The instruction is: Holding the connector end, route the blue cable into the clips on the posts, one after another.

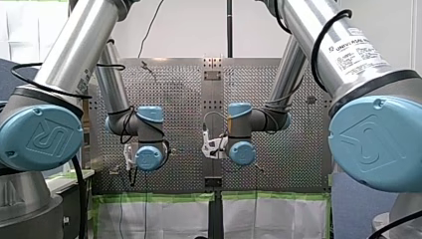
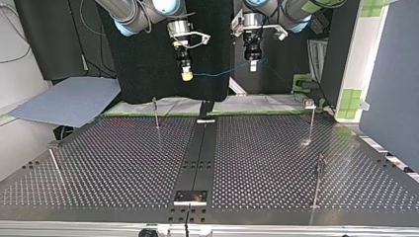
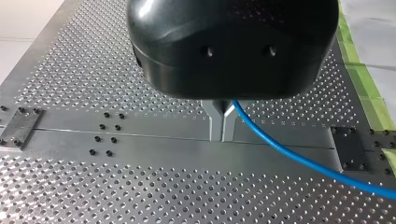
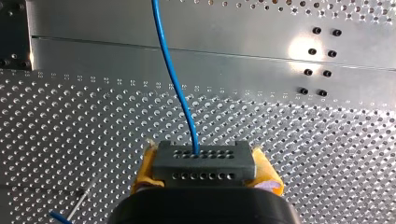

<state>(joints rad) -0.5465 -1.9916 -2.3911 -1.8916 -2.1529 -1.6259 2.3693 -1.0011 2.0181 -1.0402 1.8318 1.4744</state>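
My right hand [image 4: 205,176] clamps the connector [image 4: 204,161], my left hand [image 3: 222,130] pinches the blue cable [image 3: 289,154]: keep it tight, lower slowly toward a post [image 2: 156,116].

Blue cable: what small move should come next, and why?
Probably lower the blue cable toward the post nearest my right gripper. That gripper grips the connector, my left gripper pinches the cable, both hang well above the table, and no post carries cable yet.
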